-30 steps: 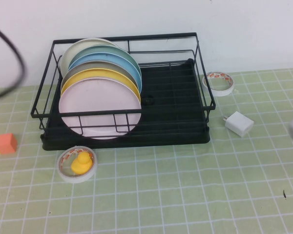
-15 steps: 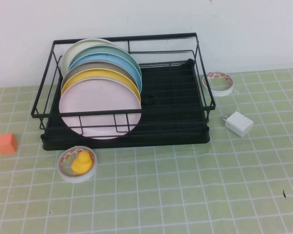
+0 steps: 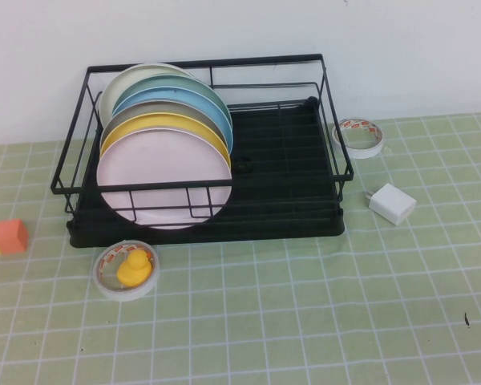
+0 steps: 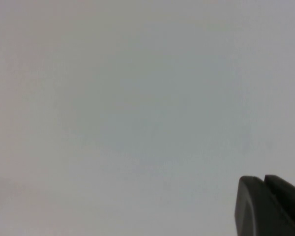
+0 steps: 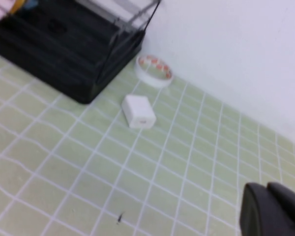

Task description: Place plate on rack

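The pale pink plate (image 3: 162, 180) stands upright in the black wire rack (image 3: 289, 226), at the front of a row of plates. Behind it stand a yellow plate (image 3: 164, 124), a grey one, a blue one (image 3: 176, 100) and others. Neither arm shows in the high view. My left gripper (image 4: 264, 179) shows only as dark fingertips pressed together against a blank pale wall. My right gripper (image 5: 266, 187) is shut and empty above the green mat, well away from the rack's corner (image 5: 64, 44).
A tape roll (image 3: 127, 270) with a yellow duck toy inside lies in front of the rack. An orange and yellow block (image 3: 4, 237) sits at the left. Another tape roll (image 3: 359, 135) and a white charger (image 3: 392, 202) lie right of the rack.
A dark cable at the left edge and a grey arm part at the right edge have left the high view. The plates and the rack have not moved.
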{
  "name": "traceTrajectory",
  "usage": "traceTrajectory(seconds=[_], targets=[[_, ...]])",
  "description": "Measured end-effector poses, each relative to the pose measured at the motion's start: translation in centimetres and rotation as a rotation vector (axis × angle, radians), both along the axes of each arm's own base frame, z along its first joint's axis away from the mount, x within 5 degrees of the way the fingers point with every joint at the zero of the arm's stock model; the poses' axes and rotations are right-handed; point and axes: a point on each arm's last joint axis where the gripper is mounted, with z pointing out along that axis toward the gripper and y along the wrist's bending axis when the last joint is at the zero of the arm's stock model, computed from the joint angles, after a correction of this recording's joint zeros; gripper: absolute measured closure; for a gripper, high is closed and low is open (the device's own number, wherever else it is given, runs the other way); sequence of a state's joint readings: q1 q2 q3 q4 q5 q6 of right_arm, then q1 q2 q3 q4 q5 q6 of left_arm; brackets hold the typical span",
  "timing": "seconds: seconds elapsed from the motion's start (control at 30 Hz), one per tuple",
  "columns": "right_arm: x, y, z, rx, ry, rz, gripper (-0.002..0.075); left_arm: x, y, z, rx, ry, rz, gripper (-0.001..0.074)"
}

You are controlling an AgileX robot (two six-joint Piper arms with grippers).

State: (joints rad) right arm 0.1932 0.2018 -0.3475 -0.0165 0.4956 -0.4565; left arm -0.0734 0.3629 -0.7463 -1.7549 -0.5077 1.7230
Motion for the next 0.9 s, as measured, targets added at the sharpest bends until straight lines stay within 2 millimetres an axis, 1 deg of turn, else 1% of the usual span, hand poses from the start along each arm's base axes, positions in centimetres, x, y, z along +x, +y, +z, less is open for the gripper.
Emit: traceTrajectory(seconds=[0.07,0.17,0.27,0.47,0.57,0.7,0.77,0.9], targets=[[-0.4,0.0,-0.1,0.021,-0.022,0.004,0.0721,0.8,0.2,-2.8,-0.044,0.067,0.019,0.0735],[-0.6,0.2,-0.2,0.071,-0.019,0.017,0.0722,1.6,0.1,-6.2,-0.058,0.148,0.013,0.0735],[-0.8,0.4,-0.5,0.108,0.021,0.03,0.0722,2.2,-0.2,-8.9,-0.051,0.214,-0.021,0.0735],[-1.1,0.8,-1.0,0.153,0.1,0.052,0.0725,2.6,-1.0,-13.2,-0.019,0.291,-0.112,0.0735],[-1.2,0.8,-1.2,0.152,0.122,0.055,0.0725,2.5,-1.5,-14.7,-0.003,0.299,-0.167,0.0735],[-1.2,0.8,-1.2,0.151,0.126,0.056,0.0726,2.1,-2.3,-16.0,0.024,0.277,-0.258,0.0735],[-1.2,0.8,-1.2,0.151,0.126,0.056,0.0726,1.9,-2.7,-16.4,0.042,0.264,-0.304,0.0735],[-1.2,0.8,-1.2,0.151,0.126,0.056,0.0726,1.7,-3.5,-16.6,0.08,0.24,-0.388,0.0735]])
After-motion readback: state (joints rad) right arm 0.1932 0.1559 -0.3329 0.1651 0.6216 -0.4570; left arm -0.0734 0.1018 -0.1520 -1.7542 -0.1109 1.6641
